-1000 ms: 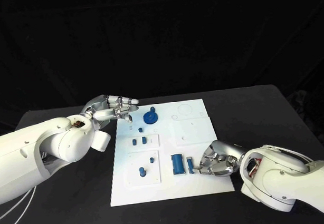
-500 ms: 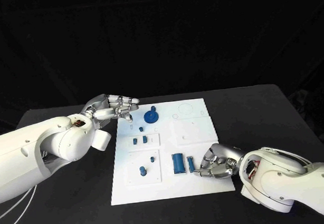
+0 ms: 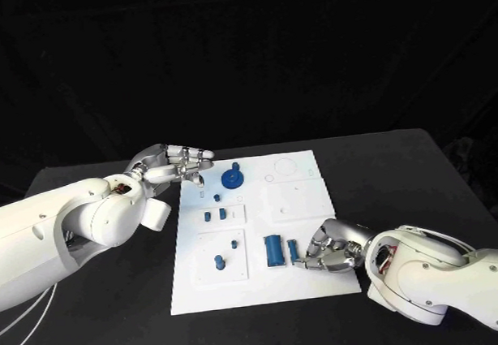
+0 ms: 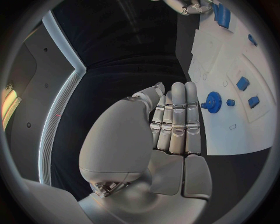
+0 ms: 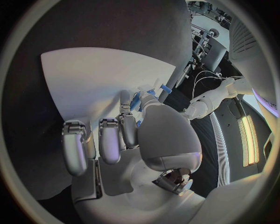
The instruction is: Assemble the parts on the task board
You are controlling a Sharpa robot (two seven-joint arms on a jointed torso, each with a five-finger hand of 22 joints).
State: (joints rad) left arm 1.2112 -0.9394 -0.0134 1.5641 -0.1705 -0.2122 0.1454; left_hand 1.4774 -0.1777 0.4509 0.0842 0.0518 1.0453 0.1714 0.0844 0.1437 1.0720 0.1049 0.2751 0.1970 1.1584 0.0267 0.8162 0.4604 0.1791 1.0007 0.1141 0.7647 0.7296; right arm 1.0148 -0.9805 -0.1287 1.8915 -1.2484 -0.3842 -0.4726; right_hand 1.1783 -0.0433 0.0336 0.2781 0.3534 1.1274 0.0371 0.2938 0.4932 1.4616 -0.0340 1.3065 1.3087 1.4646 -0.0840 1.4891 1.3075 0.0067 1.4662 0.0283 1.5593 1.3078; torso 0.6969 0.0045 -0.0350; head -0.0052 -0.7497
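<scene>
The white task board (image 3: 303,217) lies mid-table. On it sit a blue gear (image 3: 233,178), small blue blocks (image 3: 214,215) and a fat blue cylinder (image 3: 275,252). A slim blue peg (image 3: 293,252) lies beside the cylinder. My right hand (image 3: 330,251) rests at the board's near right edge, thumb and one finger pinching the slim peg (image 5: 136,101), other fingers curled. My left hand (image 3: 178,166) hovers at the board's far left corner, holding nothing, its fingers (image 4: 175,116) straight and side by side. The left wrist view shows the gear (image 4: 211,100) just to the right of those fingers.
More small blue parts stand on the board's left half: one (image 3: 219,263) near the front, one (image 3: 233,243) above it, one (image 3: 217,197) below the gear. The board's right half carries white raised squares (image 3: 296,202). Black table (image 3: 414,182) surrounds the board.
My right hand has barely moved and is still at the slim peg. The left hand and the board's parts have stayed put.
</scene>
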